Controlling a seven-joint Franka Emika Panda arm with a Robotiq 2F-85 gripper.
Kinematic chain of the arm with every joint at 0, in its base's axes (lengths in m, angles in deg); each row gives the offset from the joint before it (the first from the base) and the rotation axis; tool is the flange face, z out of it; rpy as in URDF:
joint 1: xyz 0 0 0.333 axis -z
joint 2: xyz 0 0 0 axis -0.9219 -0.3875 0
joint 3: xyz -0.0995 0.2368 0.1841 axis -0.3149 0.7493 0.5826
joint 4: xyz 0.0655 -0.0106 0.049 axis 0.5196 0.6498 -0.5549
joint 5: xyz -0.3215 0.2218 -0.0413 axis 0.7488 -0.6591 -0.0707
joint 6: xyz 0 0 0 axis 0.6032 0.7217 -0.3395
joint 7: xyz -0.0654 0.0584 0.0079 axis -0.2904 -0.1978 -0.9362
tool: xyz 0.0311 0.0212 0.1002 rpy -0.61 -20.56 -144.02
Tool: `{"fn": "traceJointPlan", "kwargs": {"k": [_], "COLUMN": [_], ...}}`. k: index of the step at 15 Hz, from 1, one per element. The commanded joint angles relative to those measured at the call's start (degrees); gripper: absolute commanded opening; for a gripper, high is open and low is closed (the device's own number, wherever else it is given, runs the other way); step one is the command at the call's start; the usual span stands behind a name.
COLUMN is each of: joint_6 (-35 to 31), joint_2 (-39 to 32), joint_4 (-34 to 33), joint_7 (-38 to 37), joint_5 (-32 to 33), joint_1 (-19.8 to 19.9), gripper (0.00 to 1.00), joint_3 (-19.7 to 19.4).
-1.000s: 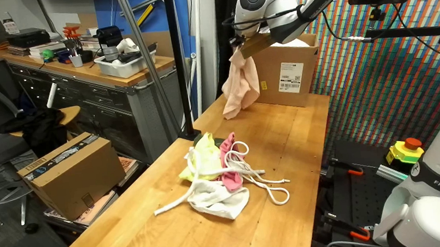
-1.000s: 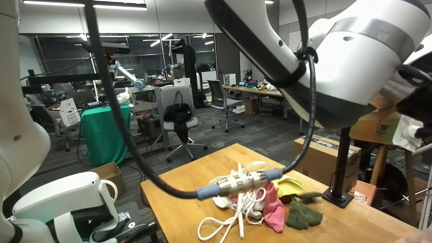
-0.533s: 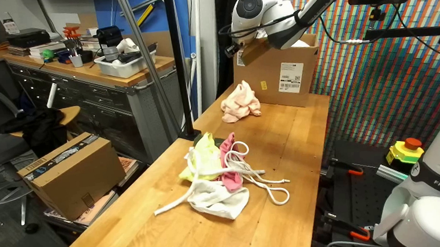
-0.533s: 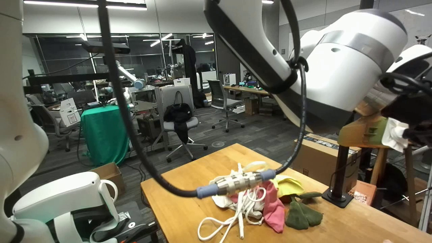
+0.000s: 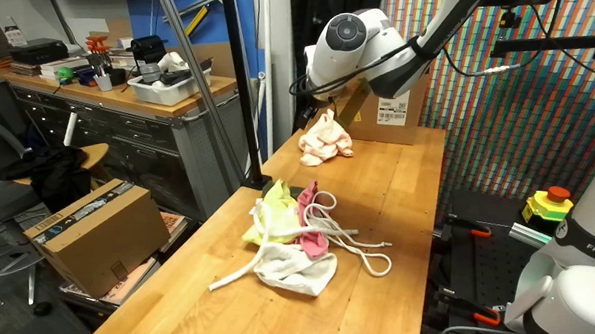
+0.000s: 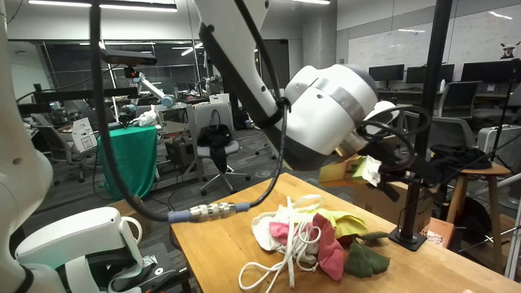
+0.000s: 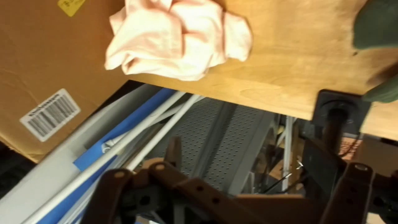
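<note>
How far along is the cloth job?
Looks done: pale pink cloth lies by itself on the table, near a cardboard box. In hand: nothing; the gripper is open and empty. Probably left: yellow cloth, dark pink cloth, white cloth and green cloth, bunched together.

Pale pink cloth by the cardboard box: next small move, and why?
Probably leave the pale pink cloth and swing the jaws toward the green cloth beside the yellow cloth. The wrist view shows the jaws apart, nothing between them, and the pale one lies bunched on the table near the cardboard box.
</note>
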Motion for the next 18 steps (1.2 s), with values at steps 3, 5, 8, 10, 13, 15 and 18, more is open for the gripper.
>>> {"fn": "traceJointPlan", "kwargs": {"k": [3, 5, 8, 10, 13, 15, 18], "joint_6": [-1.22, -0.45, -0.67, -1.02, -1.16, -1.20, -1.90], "joint_2": [3.11, 2.44, 1.58, 0.87, 0.24, 0.76, 1.13], "joint_4": [10.29, 11.65, 12.24, 11.33, 10.64, 10.96, 11.61], "joint_7": [16.34, 21.31, 28.78, 31.10, 34.56, 36.85, 41.80], "joint_5": [-11.91, -17.75, -25.52, -27.05, -30.75, -33.33, -39.13], "joint_1": [-1.54, -1.57, -1.14, -1.27, -1.05, -1.07, -0.53], "gripper": [1.00, 1.00, 1.00, 1.00, 1.00, 1.00, 1.00], "joint_3": [4.95, 6.66, 8.79, 9.34, 10.28, 10.97, 12.48]}}
